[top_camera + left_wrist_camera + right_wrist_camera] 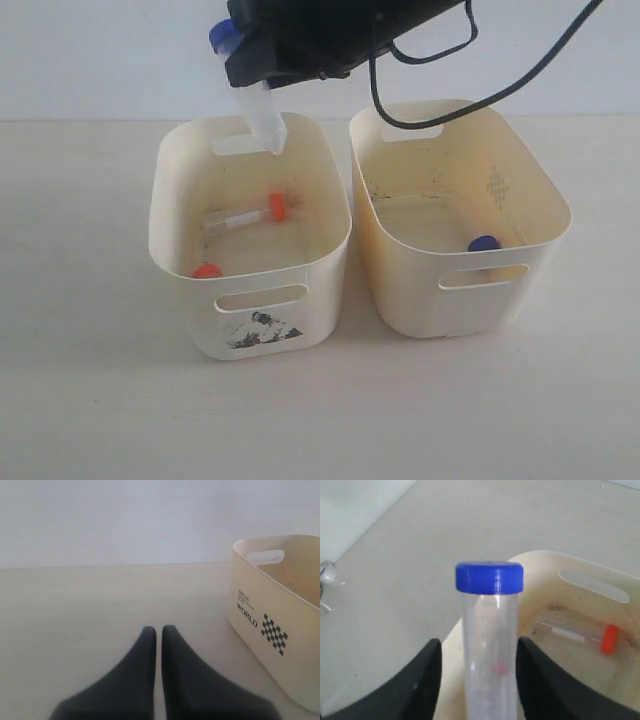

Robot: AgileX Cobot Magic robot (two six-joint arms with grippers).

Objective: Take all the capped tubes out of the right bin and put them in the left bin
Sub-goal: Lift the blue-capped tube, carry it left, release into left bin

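Note:
My right gripper (258, 88) hangs over the far rim of the left bin (200, 310), the pale tub with a torn black-and-white sticker. A blue-capped tube (262, 122) stands tilted between its fingers. In the right wrist view the right gripper (479, 641) is open: the blue-capped tube (490, 630) leans on one finger with a gap on the other side. Two orange-capped tubes (250, 214) (207, 270) lie in the left bin; one orange-capped tube (580, 635) shows below the wrist. Another blue cap (484, 243) sits in the yellower right bin (420, 300). My left gripper (156, 628) is shut on nothing above the table.
A black cable (440, 112) loops down from the right arm over the right bin's far rim. In the left wrist view a cream tub with black checkered print (280, 615) stands beside the gripper. Both bins rest side by side on a pale table (90, 380).

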